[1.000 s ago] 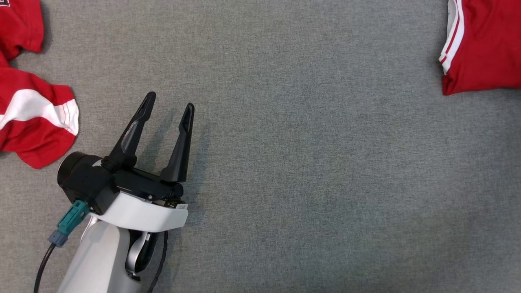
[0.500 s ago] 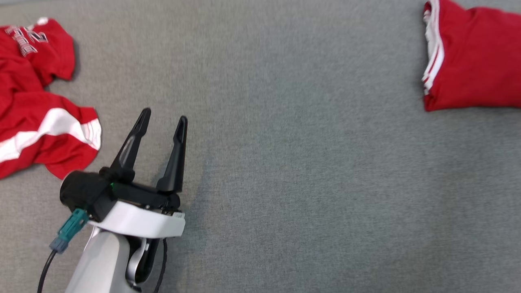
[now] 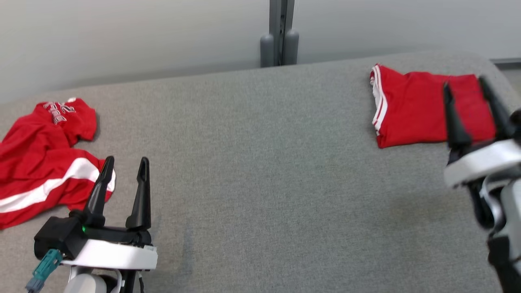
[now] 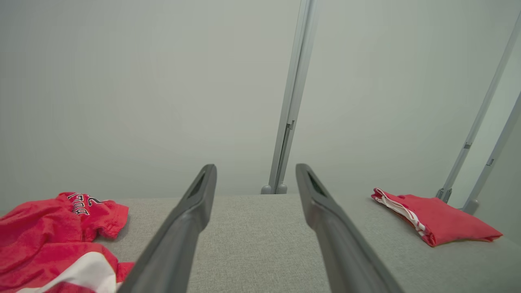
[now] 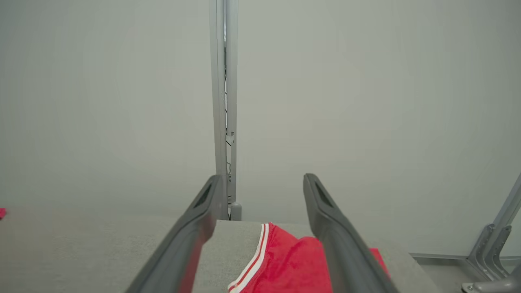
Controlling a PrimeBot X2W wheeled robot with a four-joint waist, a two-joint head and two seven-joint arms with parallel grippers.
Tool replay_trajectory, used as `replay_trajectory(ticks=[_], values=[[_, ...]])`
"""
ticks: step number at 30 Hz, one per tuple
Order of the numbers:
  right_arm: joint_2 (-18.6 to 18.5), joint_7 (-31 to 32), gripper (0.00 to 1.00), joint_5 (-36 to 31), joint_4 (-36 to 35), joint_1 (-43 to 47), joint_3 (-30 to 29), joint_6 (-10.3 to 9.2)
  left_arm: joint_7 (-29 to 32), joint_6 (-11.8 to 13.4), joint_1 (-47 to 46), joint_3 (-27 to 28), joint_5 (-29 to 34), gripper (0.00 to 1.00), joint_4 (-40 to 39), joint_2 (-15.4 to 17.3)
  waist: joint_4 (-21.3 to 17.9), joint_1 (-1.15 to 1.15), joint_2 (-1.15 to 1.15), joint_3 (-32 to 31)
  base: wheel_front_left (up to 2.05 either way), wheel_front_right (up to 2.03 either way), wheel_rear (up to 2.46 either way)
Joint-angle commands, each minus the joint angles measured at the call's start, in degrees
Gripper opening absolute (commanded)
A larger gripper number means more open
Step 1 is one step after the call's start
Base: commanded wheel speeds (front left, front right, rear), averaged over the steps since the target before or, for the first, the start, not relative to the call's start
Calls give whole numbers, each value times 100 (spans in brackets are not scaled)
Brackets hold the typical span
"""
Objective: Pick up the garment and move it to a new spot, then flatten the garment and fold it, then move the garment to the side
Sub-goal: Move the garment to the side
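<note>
Head camera tilted up over last second: whole view shifted, post [image 3: 279, 32] and wall came in; cloth itself did not move. Folded garment [image 3: 411, 108] lay right of post on table [image 3: 260, 183]. Crumpled garment [image 3: 40, 158] lay far left of post, untouched. Left gripper [image 3: 126, 159] was spread wide, empty, just beside crumpled garment. Right gripper [image 3: 464, 82] was also spread, empty, right of post, over folded garment. Judgement: one fold done; crumpled garment likely next pickup.
</note>
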Motion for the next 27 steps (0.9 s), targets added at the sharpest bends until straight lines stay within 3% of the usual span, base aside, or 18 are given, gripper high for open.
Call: replay_trajectory(ticks=[1,5,10,18,27], values=[[23,77,100,273,-182,309,136,1,3,28,83,62,-47,100,-1,17,-57,0,0,-225,0,0,0],[-70,43,100,733,-676,1030,288,1,2,30,236,161,-60,100,62,-45,-1,0,0,-415,0,0,0],[207,-61,100,921,-1180,1916,250,1,2,49,465,241,-60,100,199,-133,29,0,0,-636,0,0,0],[570,-178,100,408,-1695,2877,117,2,2,126,846,417,-42,100,203,-251,66,0,0,-729,0,0,0],[857,-187,100,-20,-1797,2990,-179,2,2,83,789,401,25,100,371,-312,129,0,0,-736,0,0,0]])
